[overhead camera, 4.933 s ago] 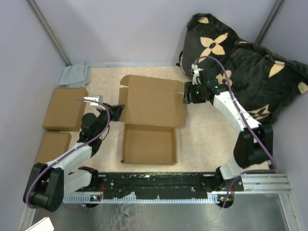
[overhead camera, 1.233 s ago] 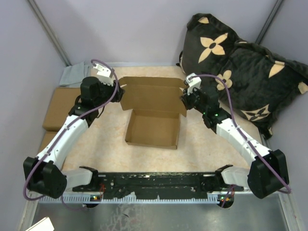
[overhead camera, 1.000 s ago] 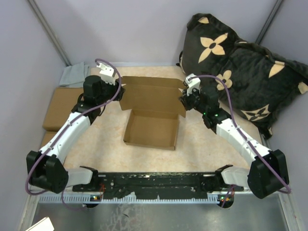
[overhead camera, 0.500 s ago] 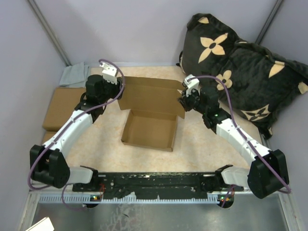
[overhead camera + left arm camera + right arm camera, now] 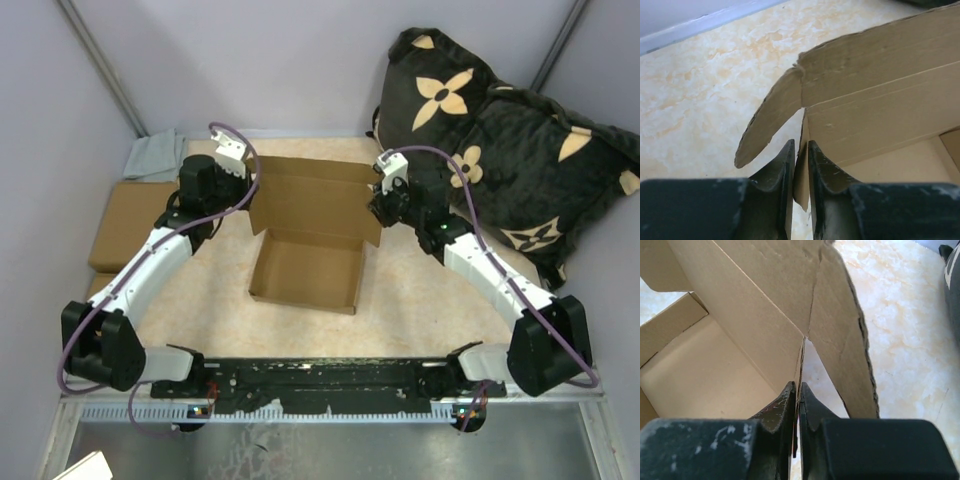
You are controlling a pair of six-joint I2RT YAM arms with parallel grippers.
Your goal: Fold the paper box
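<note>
The paper box (image 5: 308, 268) is a plain brown cardboard mailer in the middle of the table. Its tray walls stand up and its lid (image 5: 318, 205) is raised at the back. My left gripper (image 5: 247, 193) is shut on the lid's left edge; in the left wrist view the thin card (image 5: 801, 172) sits between my gripper (image 5: 799, 150) and a rounded ear flap (image 5: 770, 120) hangs off to the left. My right gripper (image 5: 378, 208) is shut on the lid's right edge, shown in the right wrist view (image 5: 798, 390) with the side flap (image 5: 842, 335) splayed outward.
Two smaller cardboard blocks (image 5: 128, 222) lie at the left edge, with a grey cloth (image 5: 155, 155) behind them. A black cushion with tan flowers (image 5: 500, 130) fills the back right. Walls close in the back and sides.
Over five seconds both grippers took hold of the lid's side edges and kept it raised. In the last second the box slid slightly left and toward the arms.
</note>
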